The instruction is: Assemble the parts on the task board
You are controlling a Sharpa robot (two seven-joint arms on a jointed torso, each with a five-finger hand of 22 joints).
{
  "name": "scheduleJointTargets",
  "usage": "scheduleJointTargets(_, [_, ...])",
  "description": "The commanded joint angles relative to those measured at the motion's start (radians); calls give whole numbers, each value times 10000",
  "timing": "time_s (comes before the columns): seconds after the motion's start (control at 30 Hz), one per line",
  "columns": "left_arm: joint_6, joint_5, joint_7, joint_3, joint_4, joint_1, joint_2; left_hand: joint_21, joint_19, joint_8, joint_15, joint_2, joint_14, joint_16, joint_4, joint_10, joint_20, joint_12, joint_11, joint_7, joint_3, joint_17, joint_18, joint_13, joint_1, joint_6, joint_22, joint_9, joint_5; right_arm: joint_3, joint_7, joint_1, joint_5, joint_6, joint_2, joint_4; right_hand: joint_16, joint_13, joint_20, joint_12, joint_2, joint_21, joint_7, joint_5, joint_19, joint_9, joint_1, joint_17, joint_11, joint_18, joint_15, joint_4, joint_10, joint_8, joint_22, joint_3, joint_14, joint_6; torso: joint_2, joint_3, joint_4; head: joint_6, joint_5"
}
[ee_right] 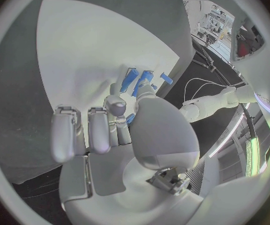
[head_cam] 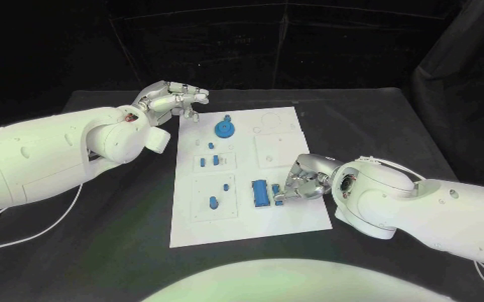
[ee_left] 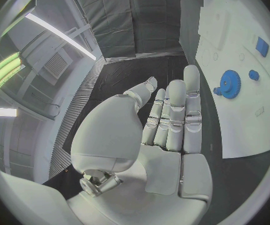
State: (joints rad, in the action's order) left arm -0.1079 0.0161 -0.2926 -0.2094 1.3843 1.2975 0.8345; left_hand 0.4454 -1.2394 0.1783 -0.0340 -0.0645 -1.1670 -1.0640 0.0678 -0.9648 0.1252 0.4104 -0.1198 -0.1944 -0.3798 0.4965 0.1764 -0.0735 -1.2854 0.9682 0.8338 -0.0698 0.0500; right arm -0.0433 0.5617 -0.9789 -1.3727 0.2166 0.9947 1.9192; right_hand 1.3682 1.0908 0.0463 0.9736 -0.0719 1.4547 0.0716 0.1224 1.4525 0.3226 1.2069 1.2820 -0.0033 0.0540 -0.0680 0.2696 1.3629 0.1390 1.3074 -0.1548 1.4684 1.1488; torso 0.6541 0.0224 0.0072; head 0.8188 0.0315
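The right hand (head_cam: 303,182) hovers by a small blue part (head_cam: 278,195) over the task board (head_cam: 282,219), holding nothing. The left hand (head_cam: 173,99) waits beside the board, fingers (ee_left: 175,110) pressed together, holding nothing.

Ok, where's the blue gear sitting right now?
In the head view the blue gear lies on the far part of the task board, toward its left edge, just off the left hand.

task board (head_cam: 287,218): smooth matt white | parts (head_cam: 226,129): blue plastic | table (head_cam: 121,246): matt black
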Motion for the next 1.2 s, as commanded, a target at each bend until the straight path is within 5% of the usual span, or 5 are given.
scheduleJointTargets(0.03, [146,-33,23,7,0,14,-9,-57,-4,59,14,53,91,63,34,94,29,32,-7,11,-55,-18,49,13,-40,-56,-17,-2,19,1,-346,-10,45,-721,39,61,-45,14,7,-22,11,-30,12,-60,-52,26,166,-3,4,-93,9,-61,-61,7,989,-58,480,-97,-8,9,-8,-10,17])
scheduleJointTargets(0.57, [168,-33,60,6,-14,12,-26,-57,-4,59,13,53,92,64,35,96,29,33,-8,11,-56,-19,49,14,-41,-57,-17,-1,19,0,-165,-11,68,-937,-61,-220,-32,46,9,4,189,-19,9,-69,-37,67,231,23,3,-98,9,-35,-51,26,1011,-95,486,-84,11,19,10,-15,33])
scheduleJointTargets(0.83, [189,-33,90,6,-7,13,-19,-63,1,65,10,57,104,65,43,112,31,36,-12,6,-66,-25,48,16,-51,-73,-23,0,19,0,29,-11,130,-910,-282,-655,-13,72,-3,21,561,-1,-16,94,-14,136,260,57,-18,-104,-8,39,-27,74,1042,-139,498,-36,5,15,14,26,-1])
scheduleJointTargets(1.2, [268,-28,197,5,-19,13,-41,-71,7,83,8,76,122,64,78,138,31,45,-16,1,-107,-36,49,20,-99,-99,-33,0,22,0,144,-13,194,-2375,-440,-888,-158,-19,10,-172,606,-172,44,303,-182,206,1266,-99,19,-51,17,-738,-160,28,841,-217,455,-191,-7,12,0,24,20])
